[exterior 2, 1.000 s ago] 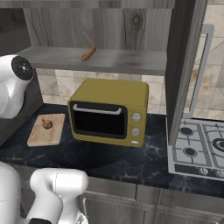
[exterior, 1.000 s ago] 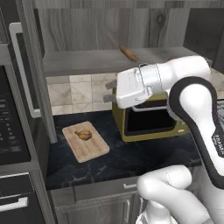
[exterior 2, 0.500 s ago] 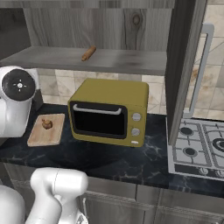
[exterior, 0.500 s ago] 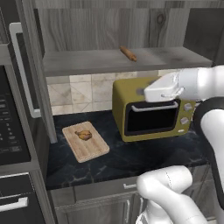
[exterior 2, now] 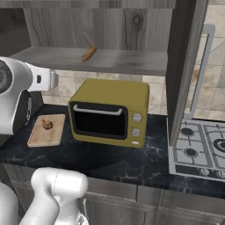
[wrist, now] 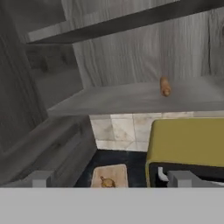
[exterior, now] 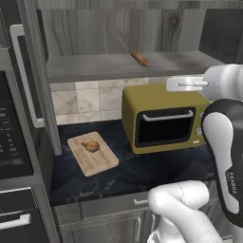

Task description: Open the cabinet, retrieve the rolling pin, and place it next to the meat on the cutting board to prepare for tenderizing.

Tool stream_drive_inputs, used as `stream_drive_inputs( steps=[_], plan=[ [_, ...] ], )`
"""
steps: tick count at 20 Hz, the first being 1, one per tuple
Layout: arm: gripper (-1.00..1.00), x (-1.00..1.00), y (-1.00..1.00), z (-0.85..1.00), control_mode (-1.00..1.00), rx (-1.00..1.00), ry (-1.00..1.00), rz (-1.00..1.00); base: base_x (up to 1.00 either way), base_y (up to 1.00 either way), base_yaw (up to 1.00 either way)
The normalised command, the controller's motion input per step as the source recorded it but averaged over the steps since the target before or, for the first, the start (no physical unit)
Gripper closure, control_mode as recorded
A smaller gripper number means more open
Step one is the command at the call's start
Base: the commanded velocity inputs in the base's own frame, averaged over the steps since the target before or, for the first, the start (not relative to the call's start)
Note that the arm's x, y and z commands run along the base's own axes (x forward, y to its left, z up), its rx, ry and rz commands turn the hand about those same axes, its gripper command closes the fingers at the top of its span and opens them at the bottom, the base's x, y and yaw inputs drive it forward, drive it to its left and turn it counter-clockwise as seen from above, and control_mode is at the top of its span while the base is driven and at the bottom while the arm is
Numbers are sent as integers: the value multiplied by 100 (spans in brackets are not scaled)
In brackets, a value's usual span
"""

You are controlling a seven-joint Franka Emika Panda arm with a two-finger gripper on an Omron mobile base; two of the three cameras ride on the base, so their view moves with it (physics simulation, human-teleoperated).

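Hand (wrist: 111, 178) wide open, empty

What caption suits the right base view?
Cabinet open, rolling pin on its shelf, meat waiting on the cutting board.

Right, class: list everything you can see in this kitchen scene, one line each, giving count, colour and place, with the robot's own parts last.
Cabinet: one, dark grey wood grain, on the wall, doors open.
Rolling pin: one, light wood, lying on the cabinet shelf.
Toaster oven: one, mustard yellow, on the counter under the shelf.
Cutting board: one, light wood, on the counter left of the toaster oven.
Meat: one, golden brown, on the cutting board.
Counter: one, black marbled, below the cabinet.
Stove: one, grey with dark burners, right of the counter.
Gripper: one, open, holding nothing, facing the shelf.
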Motion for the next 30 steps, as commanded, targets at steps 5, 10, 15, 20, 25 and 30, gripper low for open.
stream_drive_inputs(
  steps=[5, 10, 15, 20, 25, 30],
  plan=[
    [-100, 31, -32, 0, -100, -8, 1, -30, 0, 0, 0],
    [-100, 32, -18, 0, -100, -9, 0, -21, 0, 0, 0],
    [-100, 39, -8, 0, -100, -9, 0, -17, 0, 0, 0],
    [-100, 32, -6, 0, -100, -8, 0, -11, 0, 0, 0],
    [-100, 26, -8, 0, -100, -4, 0, -4, 0, 0, 0],
    [-100, 29, -10, 0, -100, -1, 0, 0, 0, 0, 0]
  ],
)
